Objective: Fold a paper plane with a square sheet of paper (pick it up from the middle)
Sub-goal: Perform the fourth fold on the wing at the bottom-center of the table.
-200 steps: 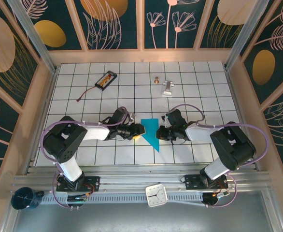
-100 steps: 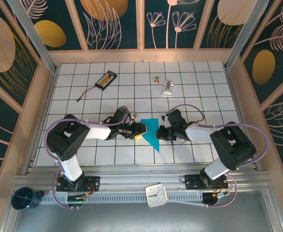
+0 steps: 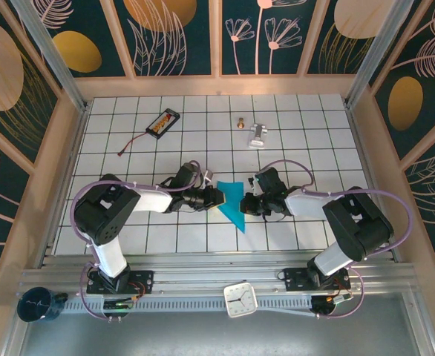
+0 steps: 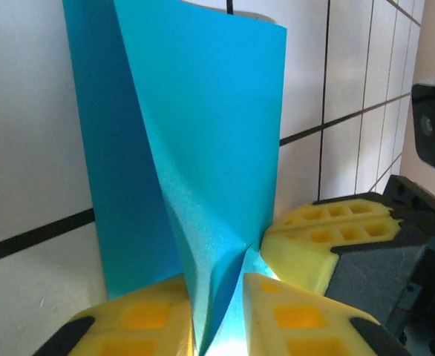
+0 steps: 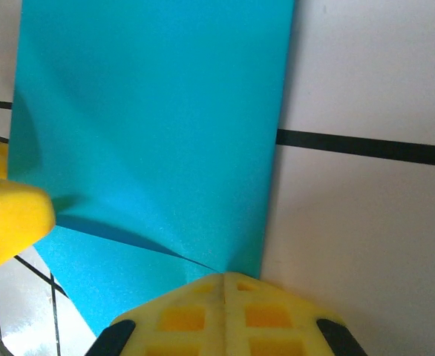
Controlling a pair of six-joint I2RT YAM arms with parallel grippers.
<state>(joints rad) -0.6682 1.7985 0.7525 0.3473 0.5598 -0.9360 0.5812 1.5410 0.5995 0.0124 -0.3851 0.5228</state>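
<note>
White gridded tabletop (image 3: 165, 237), mid-table: left gripper (image 4: 217, 297) is closing around the fold and right gripper (image 5: 225, 285) pinches the partly folded thin teal-blue paper sheet (image 3: 232, 204). Pulling apart could tear it or skew the crease.

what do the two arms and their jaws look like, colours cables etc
Both arms are alike: chunky black joint housings with white link covers between them, each on a black base bolted to a silver rail. A thin lilac cable loops along each arm. The left gripper and right gripper have bright yellow moulded fingers with recessed square pockets, mounted on black bodies. No markings are legible.
</note>
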